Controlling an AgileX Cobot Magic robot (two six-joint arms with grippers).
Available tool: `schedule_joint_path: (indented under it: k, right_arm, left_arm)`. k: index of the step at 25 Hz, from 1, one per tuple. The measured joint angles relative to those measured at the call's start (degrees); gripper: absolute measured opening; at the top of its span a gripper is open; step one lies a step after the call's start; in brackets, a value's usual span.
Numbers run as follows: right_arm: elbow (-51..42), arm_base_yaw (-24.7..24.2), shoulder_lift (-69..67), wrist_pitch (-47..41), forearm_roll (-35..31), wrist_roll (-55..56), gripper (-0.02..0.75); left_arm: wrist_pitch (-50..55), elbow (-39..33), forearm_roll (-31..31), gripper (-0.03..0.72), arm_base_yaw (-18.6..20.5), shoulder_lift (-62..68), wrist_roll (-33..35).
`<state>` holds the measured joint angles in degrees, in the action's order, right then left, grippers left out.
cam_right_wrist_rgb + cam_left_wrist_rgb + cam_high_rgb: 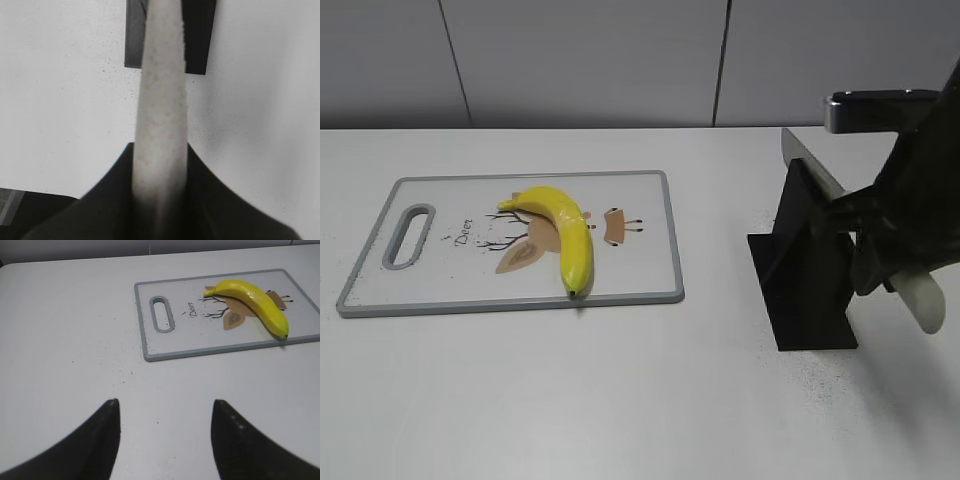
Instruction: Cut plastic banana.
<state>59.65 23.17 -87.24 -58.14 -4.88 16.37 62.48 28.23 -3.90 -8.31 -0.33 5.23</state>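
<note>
The plastic banana (563,230) is glossy yellow and lies on a white cutting board (440,290) with a grey rim, its dark tip toward the front edge. It also shows in the left wrist view (255,304), far from my left gripper (165,401), which is open and empty over bare table. My right gripper (880,250) is shut on the cream handle (160,100) of a knife. The grey blade (808,160) sits in a black stand (810,300). In the right wrist view the jaws (160,150) clamp the handle from both sides.
The cutting board (200,352) has a grip slot (408,235) at its left end and a deer print under the banana. The black stand is right of the board on the white table. A grey wall runs behind.
</note>
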Motion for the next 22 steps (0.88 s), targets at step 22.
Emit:
schedule_joint_path:
  k: [22]
  right_arm:
    - [10.2, 0.1, 10.7, -0.8, 0.2, -13.2, 0.191]
  left_arm:
    - [-5.2, 4.4, -0.3, 0.544, 0.0, 10.4, 2.4]
